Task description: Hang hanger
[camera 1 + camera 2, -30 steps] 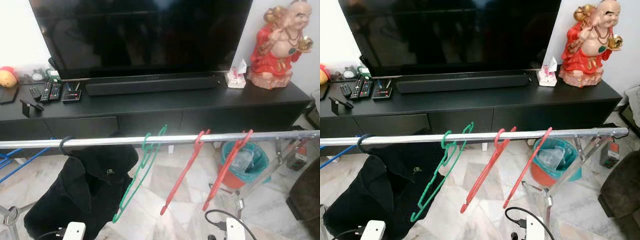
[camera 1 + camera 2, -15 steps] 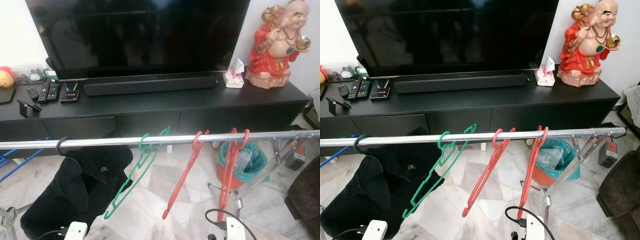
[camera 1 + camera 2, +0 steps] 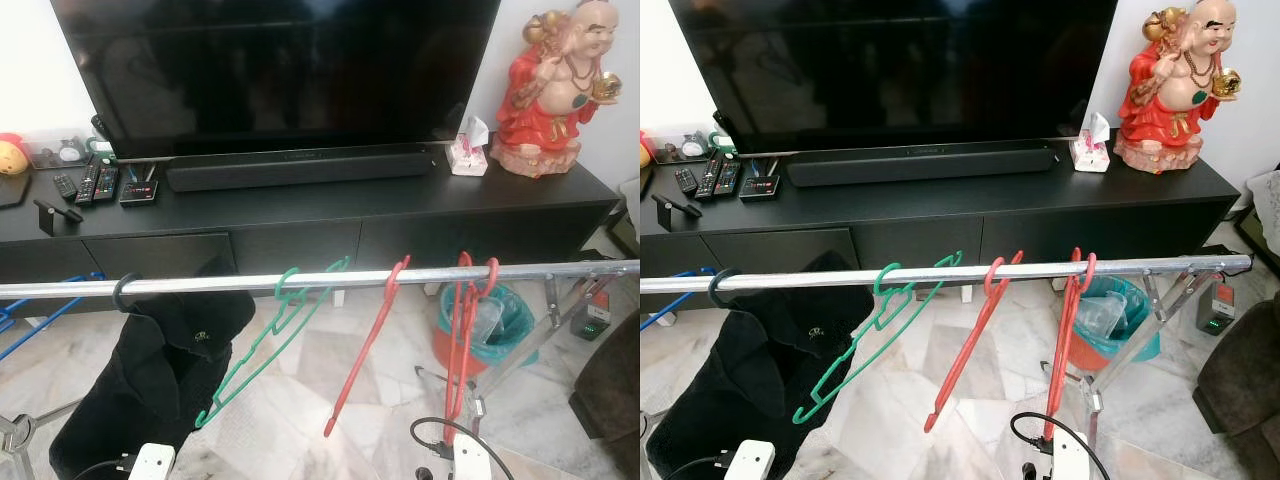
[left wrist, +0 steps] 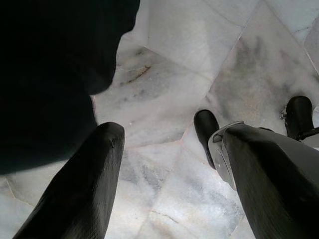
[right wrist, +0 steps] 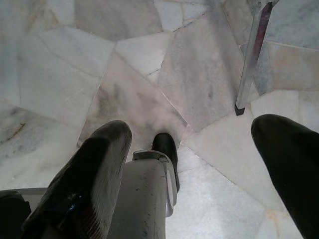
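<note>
Head views: your red plastic hanger (image 3: 462, 330) hangs hooked on the silver metal rail (image 3: 560, 270), beside a green plastic hanger (image 3: 865, 345), so its weight rests there; left wrist view: left gripper (image 4: 167, 174) fingers spread, empty; right wrist view: right gripper (image 5: 199, 164) likewise open, empty, over marble floor (image 5: 149, 74).

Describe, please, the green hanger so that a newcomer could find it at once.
Start at the silver rail crossing in front of the black TV cabinet. Hooked on it, between the black garment and two red hangers, is the green hanger, the only green one.
</note>
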Tool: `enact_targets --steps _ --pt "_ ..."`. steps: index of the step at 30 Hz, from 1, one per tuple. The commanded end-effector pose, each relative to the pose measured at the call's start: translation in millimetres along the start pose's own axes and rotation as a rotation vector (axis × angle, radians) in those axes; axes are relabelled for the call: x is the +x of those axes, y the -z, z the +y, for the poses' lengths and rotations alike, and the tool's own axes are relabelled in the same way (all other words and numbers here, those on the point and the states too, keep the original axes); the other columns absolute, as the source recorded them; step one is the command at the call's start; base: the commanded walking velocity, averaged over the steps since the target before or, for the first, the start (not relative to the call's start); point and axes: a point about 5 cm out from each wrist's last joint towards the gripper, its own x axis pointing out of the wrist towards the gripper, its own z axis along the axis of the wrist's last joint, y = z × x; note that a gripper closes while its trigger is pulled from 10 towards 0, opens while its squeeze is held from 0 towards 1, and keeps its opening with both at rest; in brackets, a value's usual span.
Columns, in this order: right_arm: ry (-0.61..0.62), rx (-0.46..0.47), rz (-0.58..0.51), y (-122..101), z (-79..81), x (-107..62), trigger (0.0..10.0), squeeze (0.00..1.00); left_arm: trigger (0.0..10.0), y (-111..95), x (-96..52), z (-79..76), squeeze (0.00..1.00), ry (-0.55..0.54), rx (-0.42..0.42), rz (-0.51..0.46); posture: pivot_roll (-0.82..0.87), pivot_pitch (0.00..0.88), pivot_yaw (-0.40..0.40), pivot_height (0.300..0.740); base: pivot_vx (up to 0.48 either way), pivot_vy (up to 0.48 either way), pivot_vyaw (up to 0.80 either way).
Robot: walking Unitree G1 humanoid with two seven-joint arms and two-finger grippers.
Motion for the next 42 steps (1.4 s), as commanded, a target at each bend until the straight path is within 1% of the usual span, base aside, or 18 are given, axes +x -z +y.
enact_targets --steps 1,4,16,42 --pt "0.005 0.008 -0.008 -2.3 -1.4 0.2 10.0 0.0 10.0 0.7 0.2 -1.2 0.0 0.003 -0.007 0.002 -0.15 0.0 -0.005 0.74 0.0 0.0 0.0" --pt "0.005 0.008 -0.008 -2.3 -1.4 0.3 10.0 0.0 10.0 0.6 0.2 -1.4 0.0 0.003 -0.018 -0.003 -0.15 0.0 -0.005 0.74 0.0 0.0 0.0" --pt "0.003 0.006 -0.008 -2.3 -1.6 0.2 10.0 0.0 10.0 0.5 0.2 -1.7 0.0 0.006 -0.018 -0.004 -0.15 0.0 -0.006 0.74 0.0 0.0 0.0" --pt "0.001 0.003 -0.005 -0.9 -1.3 0.0 10.0 0.0 10.0 1.6 -0.2 -1.7 0.0 0.011 -0.016 -0.006 -0.15 0.0 -0.005 0.74 -0.265 0.0 0.0"
